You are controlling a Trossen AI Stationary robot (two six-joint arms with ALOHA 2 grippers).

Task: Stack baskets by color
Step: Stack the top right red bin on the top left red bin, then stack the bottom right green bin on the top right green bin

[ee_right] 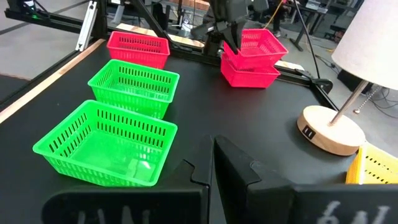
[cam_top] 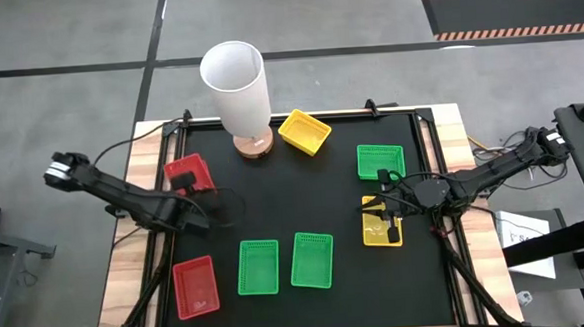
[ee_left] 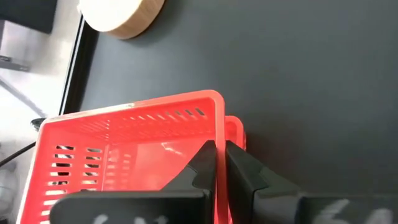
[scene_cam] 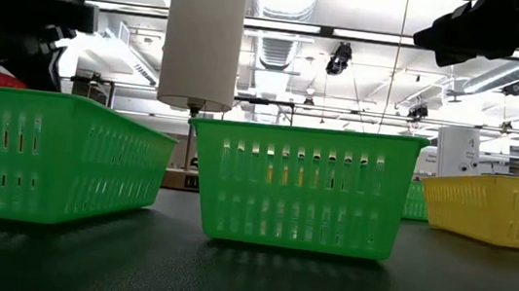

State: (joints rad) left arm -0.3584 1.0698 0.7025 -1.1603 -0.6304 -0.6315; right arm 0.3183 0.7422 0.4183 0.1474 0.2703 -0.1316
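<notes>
Left wrist view: the left gripper point(ee_left: 219, 163) jaws are being clenched on the rim of a red basket point(ee_left: 124, 149), nested on a second red one just beside the lamp point(cam_top: 238, 91), so colours are being matched. The right gripper point(cam_top: 384, 217) jaws are being held clenched over the yellow basket point(cam_top: 381, 235), grasp uncertain.

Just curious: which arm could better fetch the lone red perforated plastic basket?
Left. The left gripper, clamped on another red plastic basket, is on that lone basket's side; the right gripper is across the table.
</notes>
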